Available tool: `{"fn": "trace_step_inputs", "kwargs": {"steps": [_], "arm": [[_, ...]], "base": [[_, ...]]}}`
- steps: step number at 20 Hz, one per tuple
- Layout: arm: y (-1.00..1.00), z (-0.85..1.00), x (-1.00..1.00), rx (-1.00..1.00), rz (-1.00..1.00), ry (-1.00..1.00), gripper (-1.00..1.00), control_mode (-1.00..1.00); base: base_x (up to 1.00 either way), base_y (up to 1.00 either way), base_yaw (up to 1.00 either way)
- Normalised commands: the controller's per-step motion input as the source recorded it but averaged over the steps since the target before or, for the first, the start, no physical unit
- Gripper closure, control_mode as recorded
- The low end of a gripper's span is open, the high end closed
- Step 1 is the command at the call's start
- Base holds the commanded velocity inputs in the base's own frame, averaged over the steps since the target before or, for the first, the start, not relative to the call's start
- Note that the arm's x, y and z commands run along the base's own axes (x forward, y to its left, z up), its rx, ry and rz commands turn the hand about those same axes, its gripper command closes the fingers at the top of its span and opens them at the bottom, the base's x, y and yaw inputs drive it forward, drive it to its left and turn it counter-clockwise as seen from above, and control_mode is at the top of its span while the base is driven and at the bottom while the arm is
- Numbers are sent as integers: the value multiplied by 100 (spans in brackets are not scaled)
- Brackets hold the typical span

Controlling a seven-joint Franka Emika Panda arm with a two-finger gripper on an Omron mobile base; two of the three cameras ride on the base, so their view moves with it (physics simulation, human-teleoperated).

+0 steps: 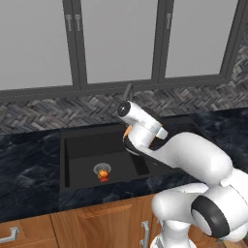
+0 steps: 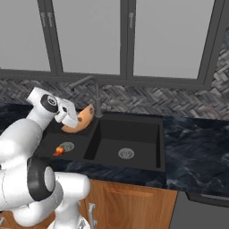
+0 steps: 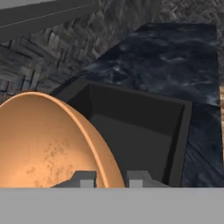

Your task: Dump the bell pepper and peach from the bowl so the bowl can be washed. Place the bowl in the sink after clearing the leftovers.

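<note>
So I'm at the point where the dumping looks done. My gripper (image 2: 74, 117) is clamped on the rim of the bowl (image 2: 79, 120), one finger inside and one outside as far as the hand view shows, and the bowl is tipped steeply on its side, up in the air over the left basin of the sink (image 2: 129, 134). Looking into it from the hand view, the bowl is bare inside apart from some speckling.

The leftovers are well below my gripper, down on the floor of that same basin. The pepper (image 1: 102, 178) and the peach (image 1: 103, 172) sit touching each other, right beside the silvery drain (image 1: 101, 168). From the right base view they read as one small red-orange clump, so I go by the left base view for telling them apart.

My take: step one is finished, step two is what's left. Next move calls for rolling the bowl back toward level, bringing it down into a basin and letting go. I'd rather not set it on top of the two bits by the drain, so either off to the side of them or the other basin.

Count:
- 1 bowl
- 1 pepper chunk
- 1 peach
- 2 basins, each with 1 drain
- 1 faucet (image 2: 96, 96), just beside my gripper
- black bench (image 2: 197, 138) on both sides of the sink
</note>
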Motion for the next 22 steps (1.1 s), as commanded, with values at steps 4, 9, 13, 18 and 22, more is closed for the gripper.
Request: {"fn": "trace_step_inputs", "kwargs": {"steps": [4,9,13,18,22], "arm": [[-100,9,-2,28,14,17,100,-100],[-95,4,30,19,32,24,100,-100],[-81,0,39,12,38,35,100,-100],[-71,-44,55,8,46,26,100,-100],[-47,-8,19,33,17,2,100,-100]], "base": [[0,0,0],[0,0,0],[0,0,0],[0,0,0],[0,0,0]]}}
